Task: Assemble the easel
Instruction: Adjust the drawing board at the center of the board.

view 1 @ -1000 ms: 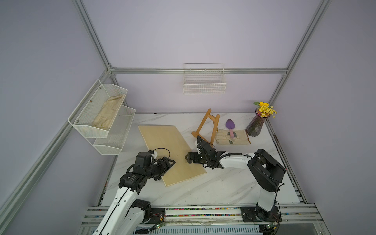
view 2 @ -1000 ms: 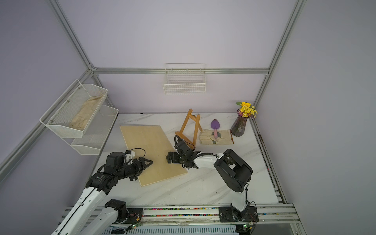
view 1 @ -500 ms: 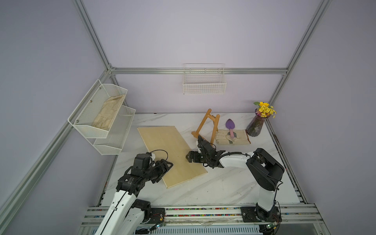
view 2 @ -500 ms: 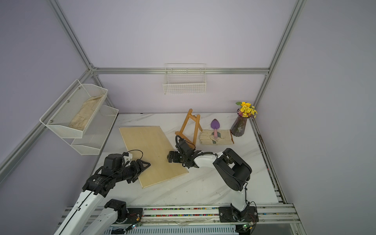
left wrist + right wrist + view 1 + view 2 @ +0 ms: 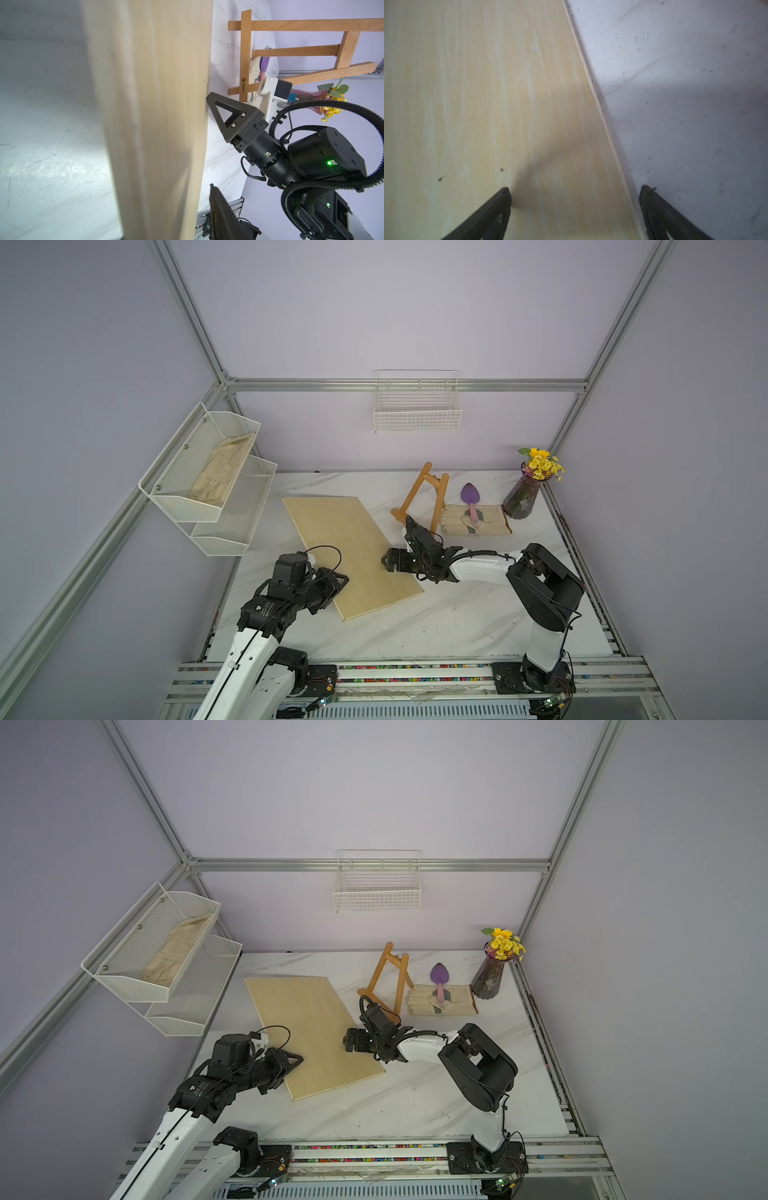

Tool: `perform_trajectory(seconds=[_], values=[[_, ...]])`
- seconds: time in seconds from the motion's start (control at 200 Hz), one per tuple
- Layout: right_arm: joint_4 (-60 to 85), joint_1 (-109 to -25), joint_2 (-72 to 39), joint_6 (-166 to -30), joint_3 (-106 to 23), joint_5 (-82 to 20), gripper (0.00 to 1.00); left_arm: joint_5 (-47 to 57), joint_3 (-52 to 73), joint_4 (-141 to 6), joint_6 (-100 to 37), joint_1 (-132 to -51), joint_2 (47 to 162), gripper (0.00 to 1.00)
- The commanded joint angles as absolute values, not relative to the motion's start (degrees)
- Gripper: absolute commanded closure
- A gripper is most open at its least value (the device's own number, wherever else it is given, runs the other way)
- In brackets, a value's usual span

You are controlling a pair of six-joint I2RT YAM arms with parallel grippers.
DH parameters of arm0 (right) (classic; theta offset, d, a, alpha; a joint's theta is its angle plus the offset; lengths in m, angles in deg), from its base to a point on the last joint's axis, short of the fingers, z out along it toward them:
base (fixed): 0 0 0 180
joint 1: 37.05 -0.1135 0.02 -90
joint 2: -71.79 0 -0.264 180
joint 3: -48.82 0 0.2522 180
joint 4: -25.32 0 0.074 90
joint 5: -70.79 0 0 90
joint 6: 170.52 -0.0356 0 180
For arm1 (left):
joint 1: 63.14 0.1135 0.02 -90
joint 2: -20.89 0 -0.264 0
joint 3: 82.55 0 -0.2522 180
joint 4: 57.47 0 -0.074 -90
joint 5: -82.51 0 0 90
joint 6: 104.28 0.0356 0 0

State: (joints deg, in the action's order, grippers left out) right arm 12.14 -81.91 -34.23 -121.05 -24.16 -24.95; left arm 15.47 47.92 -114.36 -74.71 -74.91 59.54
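Easel (image 5: pixel 439 502), orange-brown wooden A-frame, standing, two slanted legs, crossbars

The board (image 5: pixel 349 547) lies slantwise on the table (image 5: pixel 415 626), left of centre. My left gripper (image 5: pixel 340 577) is at its near left edge; my right gripper (image 5: pixel 387 562) straddles its right edge. Just behind my right gripper stands the easel (image 5: pixel 440 502). Right of the easel lies a glove (image 5: pixel 490 524) with a trowel (image 5: pixel 471 492) on it, then a vase (image 5: pixel 519 502) in the back right corner. A basket (image 5: pixel 417 420) hangs on the back wall. A two-tier shelf (image 5: pixel 187 456) on the left wall holds a cloth (image 5: pixel 220 472) in its upper tier
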Motion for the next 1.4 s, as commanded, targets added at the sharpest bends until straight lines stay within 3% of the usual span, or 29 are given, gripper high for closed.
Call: perform_trajectory(seconds=[0.0, 0.345, 0.65, 1.12, 1.395], values=[[3.94, -84.76, -32.5, -116.78, -22.03, -24.99, 0.03, 16.7, 46.25, -104.52, -74.18, -75.18, 59.94, 0.69], [7.05, -89.61, -22.99, -105.43, -20.45, -20.37, 0.03, 15.72, 45.75, -102.74, -74.22, -75.18, 63.57, 0.86], [8.42, -98.11, -15.43, -94.52, -20.0, -9.94, 0.03, 14.15, 42.85, -101.06, -73.43, -75.51, 68.25, 0.96], [10.08, -109.84, -7.53, -82.08, -18.53, 1.16, 0.03, 10.59, 37.49, -96.32, -74.69, -79.49, 75.29, 0.99], [15.62, -113.75, -10.59, -77.55, -18.63, 9.04, 0.03, 9.92, 36.74, -94.43, -76.67, -79.97, 75.11, 0.99]])
